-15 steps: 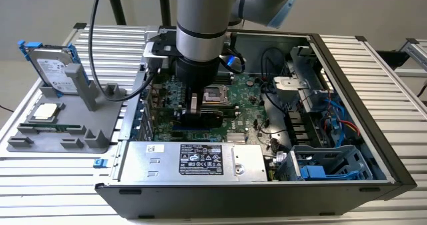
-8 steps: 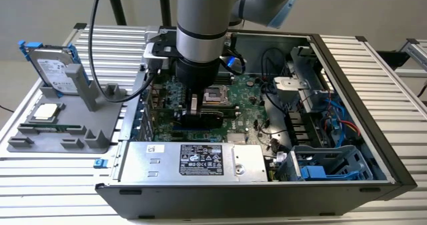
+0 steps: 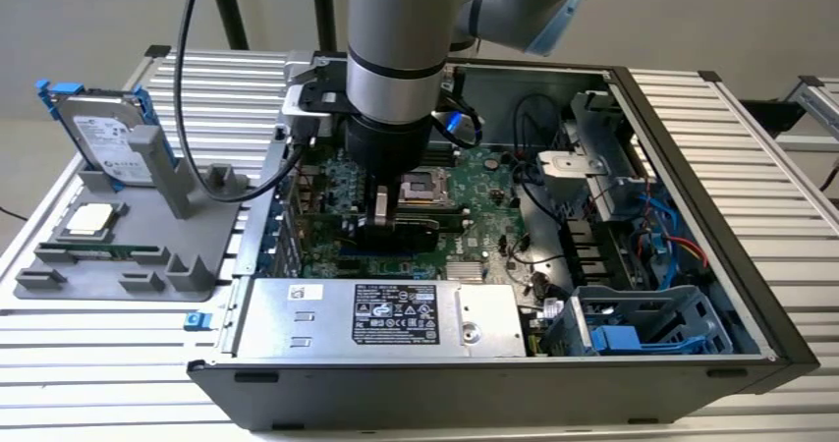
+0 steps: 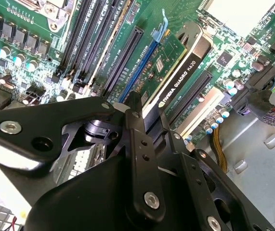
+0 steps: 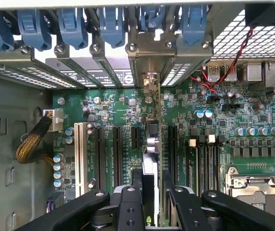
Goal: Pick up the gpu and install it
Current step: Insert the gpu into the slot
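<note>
My black two-fingered gripper (image 3: 381, 222) reaches down into the open black computer case (image 3: 682, 216), its fingers pinched on the top edge of the thin flat gpu card (image 4: 178, 72) with its green board and black shroud. The card stands on edge directly below my fingers, against the green motherboard (image 5: 113, 108), among the long black expansion slots (image 5: 100, 156). In the exterior view, a grey parts stand (image 3: 125, 265) lies outside the case on the left.

White lettering runs along the black shroud of the gpu (image 4: 178, 79), just ahead of the jaws that flank its edge. In the exterior view a printed sticker (image 3: 400, 316) sits on the power supply (image 3: 295, 326) near the jaws. A printed label (image 3: 102, 138) covers the hard drive (image 3: 82, 106), well apart from them.
</note>
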### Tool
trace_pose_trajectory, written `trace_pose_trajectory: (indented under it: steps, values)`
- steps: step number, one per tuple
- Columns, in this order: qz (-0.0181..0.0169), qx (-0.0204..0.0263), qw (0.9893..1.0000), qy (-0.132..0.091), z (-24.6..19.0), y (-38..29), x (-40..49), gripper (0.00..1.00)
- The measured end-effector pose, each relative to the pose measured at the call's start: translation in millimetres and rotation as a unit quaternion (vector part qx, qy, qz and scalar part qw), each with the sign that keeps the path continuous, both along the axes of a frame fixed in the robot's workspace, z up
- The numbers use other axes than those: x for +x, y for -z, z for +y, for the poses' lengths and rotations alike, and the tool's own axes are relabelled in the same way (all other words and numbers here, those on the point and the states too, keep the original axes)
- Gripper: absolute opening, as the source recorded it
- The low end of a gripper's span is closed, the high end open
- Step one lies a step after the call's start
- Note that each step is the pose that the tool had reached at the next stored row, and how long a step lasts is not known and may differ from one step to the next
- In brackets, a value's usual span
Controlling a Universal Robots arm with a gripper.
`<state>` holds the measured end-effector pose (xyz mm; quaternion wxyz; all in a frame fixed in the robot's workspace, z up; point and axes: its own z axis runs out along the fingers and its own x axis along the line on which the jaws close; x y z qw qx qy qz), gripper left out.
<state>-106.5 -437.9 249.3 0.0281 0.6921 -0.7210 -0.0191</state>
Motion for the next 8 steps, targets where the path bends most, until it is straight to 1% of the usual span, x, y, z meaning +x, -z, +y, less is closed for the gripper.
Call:
trace_pose_trajectory:
  steps: [4,8]
  values:
    - [-0.0001,0.0001,1.0000,0.000,0.0,0.4,0.0,0.00]
    - [0.0001,-0.0001,1.0000,0.000,0.0,2.8,-0.1,0.00]
